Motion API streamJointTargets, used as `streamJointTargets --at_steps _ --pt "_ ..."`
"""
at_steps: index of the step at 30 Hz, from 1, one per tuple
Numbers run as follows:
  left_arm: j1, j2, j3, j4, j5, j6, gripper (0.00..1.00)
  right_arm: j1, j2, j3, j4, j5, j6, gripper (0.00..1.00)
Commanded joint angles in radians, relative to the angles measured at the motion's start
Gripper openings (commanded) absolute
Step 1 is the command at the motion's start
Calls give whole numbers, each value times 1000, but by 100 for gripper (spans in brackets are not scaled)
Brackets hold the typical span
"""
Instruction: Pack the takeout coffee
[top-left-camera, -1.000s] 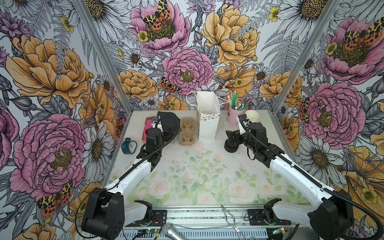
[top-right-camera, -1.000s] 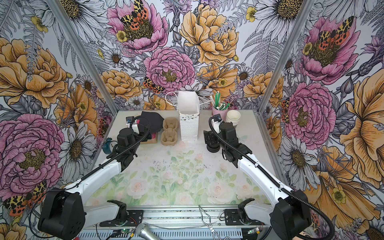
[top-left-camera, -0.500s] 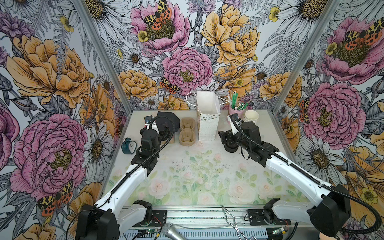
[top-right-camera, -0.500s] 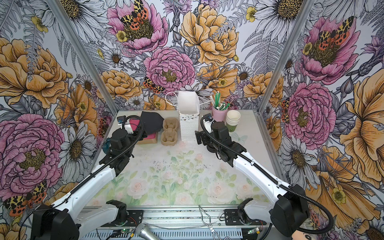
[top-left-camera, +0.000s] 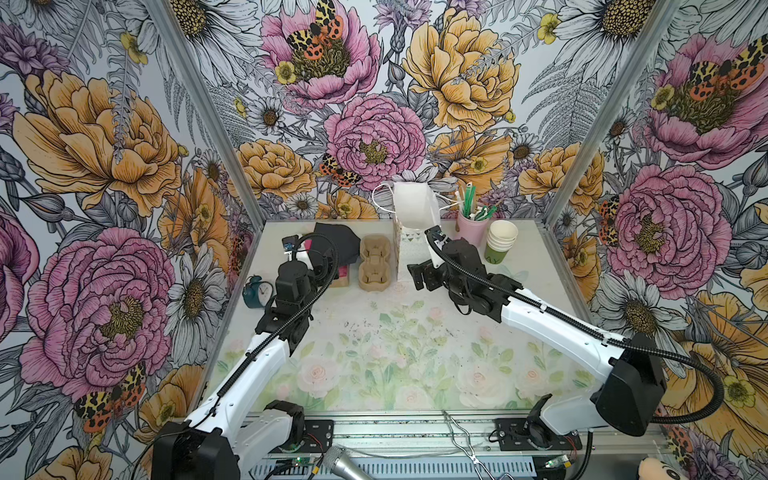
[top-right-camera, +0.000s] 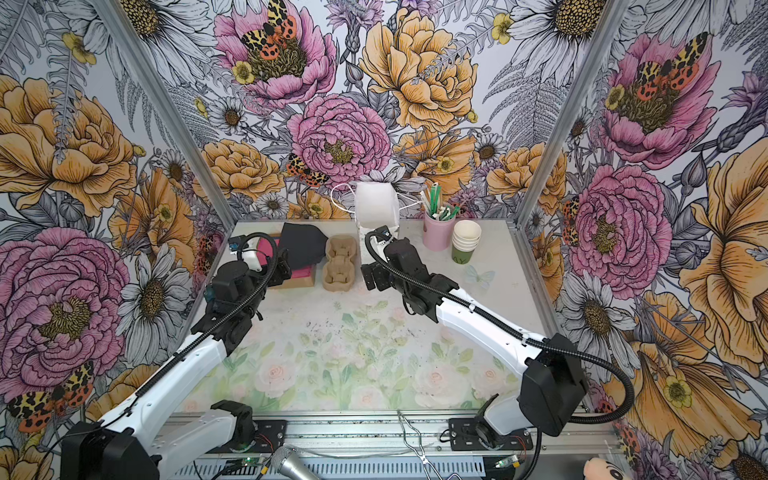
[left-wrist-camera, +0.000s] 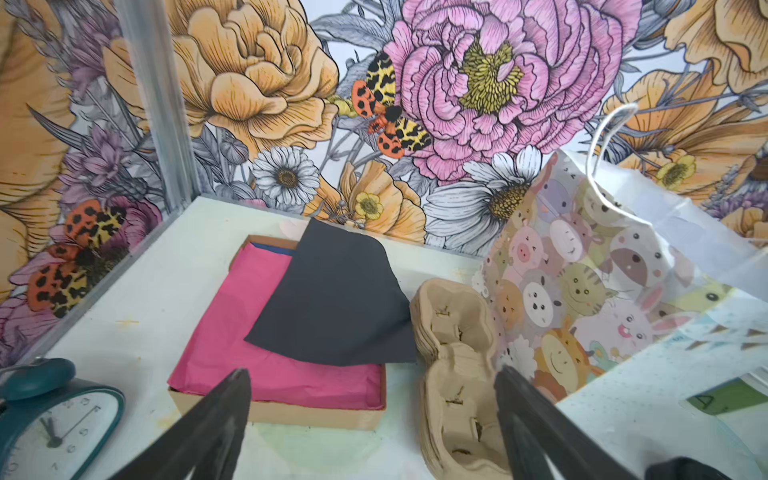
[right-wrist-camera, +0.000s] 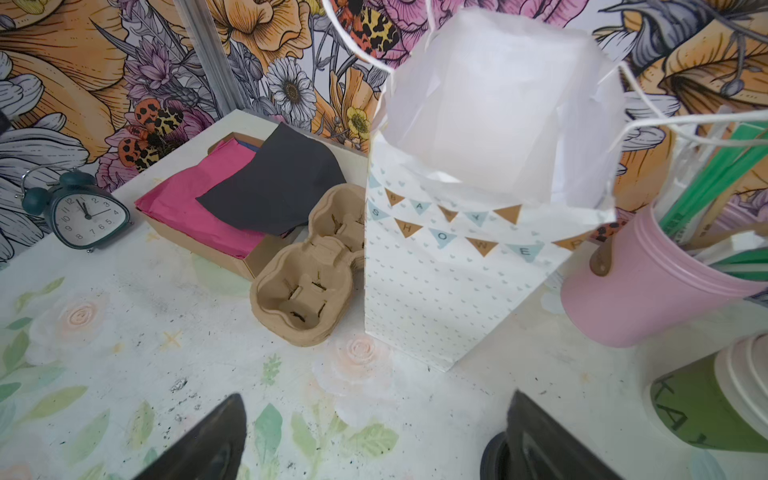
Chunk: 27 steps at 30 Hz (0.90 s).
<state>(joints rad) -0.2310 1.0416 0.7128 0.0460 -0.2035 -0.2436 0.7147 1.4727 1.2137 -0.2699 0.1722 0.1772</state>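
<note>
Hovering left pincer (left-wrist-camera: 372, 372): spread, empty, near box (left-wrist-camera: 291, 415).
Right pincer (right-wrist-camera: 378, 395): spread, empty, facing bag (right-wrist-camera: 436, 291).
Coffee: cannot tell where it lies.

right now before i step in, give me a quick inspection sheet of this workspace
surface: flower-print table, dark specks near the middle
job's things: takeout coffee not seen in any view; paper bag upright, open, white inside showing; cup carrier beside it, empty
clutter: clock; box of pink paper with a black sheet on top; pink cup of straws; stack of paper cups
grippers: left gripper open, empty, facing the box; right gripper open, empty, facing the bag
cables: a black hose along each arm, nothing snagged seen
surroundings: flower-print walls; microphone and metal tongs at the front rail
</note>
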Motion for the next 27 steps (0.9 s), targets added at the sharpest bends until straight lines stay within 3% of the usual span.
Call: streamJointTargets --at_steps 1,6,18,21,27 --pt "21 22 15 -31 160 -56 91 20 45 71 -49 45 46 98" --pt "15 76 32 -31 263 -41 90 -3 14 76 -86 131 73 94" --pt "-45 89 60 36 355 -32 90 -189 -130 88 -255 139 106 91" --pt "-45 83 56 34 349 -35 90 -253 -137 87 -309 138 96 92" --pt "-58 80 54 33 351 -40 90 -481 -69 179 -385 104 53 92"
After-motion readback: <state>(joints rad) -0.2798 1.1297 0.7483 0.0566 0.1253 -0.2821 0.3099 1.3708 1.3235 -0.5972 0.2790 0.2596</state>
